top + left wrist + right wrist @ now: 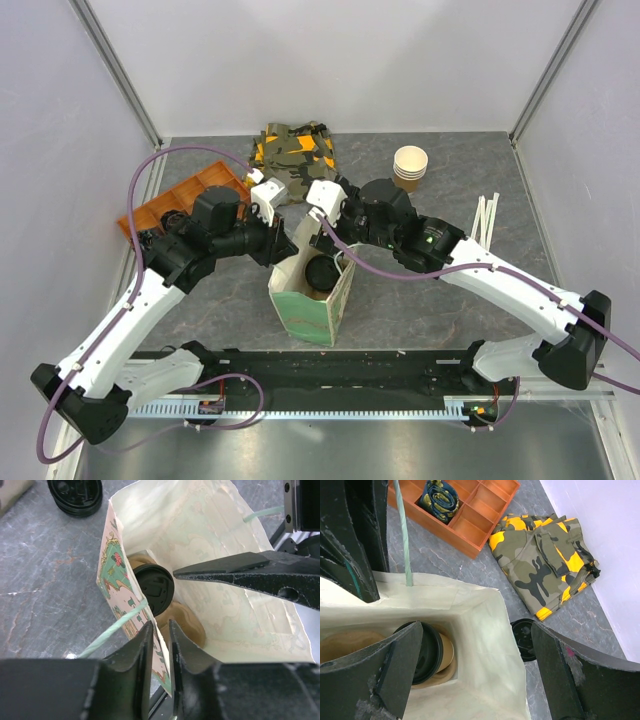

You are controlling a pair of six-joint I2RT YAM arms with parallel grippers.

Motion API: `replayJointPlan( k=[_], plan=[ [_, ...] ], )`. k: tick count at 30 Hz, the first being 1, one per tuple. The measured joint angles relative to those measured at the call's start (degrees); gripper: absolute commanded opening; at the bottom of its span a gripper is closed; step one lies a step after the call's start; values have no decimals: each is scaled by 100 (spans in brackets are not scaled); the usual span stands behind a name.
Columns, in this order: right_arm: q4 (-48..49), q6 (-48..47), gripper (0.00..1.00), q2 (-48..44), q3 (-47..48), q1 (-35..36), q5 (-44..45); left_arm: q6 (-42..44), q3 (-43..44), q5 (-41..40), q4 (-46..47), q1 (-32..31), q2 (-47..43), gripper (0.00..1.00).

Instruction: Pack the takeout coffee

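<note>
Coffee cup [447,652], brown paper with black lid [427,652], sits at the bottom of the paper bag [490,645]. It is tilted rather than upright, the lid face turned toward the left claw's side; its base is hidden. No claw touches it. The bag stands on the grey worktop [200,300], mouth open upward, between the two arms near the middle. It is cream inside, with a green and pink print outside and a green string handle [402,530] at the rim. Left claw [160,627]: fingers [145,670] stand narrowly apart with the bag's printed side wall running up between them. Cannot tell whether the pads press the paper or have let go. Right claw [475,630]: released, spread wide. One finger hangs over the bag's mouth, the other outside the far wall, so that wall lies between them without contact that I can see. A loose black lid [522,637] lies on the worktop just beside the bag, outside it. Beyond it lies a folded camouflage garment [545,565], green, black and orange-yellow. An orange divided tray [470,510] sits at the left rear, with a rolled navy-blue cloth with a yellow-green pattern in one compartment. A stack of lidless paper cups [410,165] stands at the right rear, well apart from the bag. White sticks [485,220] lie at the right edge.
</note>
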Motion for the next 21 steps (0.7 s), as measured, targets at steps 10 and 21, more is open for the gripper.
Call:
replayJointPlan(
  k=[10, 21],
  plan=[
    [61, 0, 98, -50, 0, 0, 70, 20, 221, -330, -125, -166, 59, 35],
    [146, 0, 98, -83, 0, 0, 90, 138, 369, -511, -258, -328, 87, 45]
  ],
)
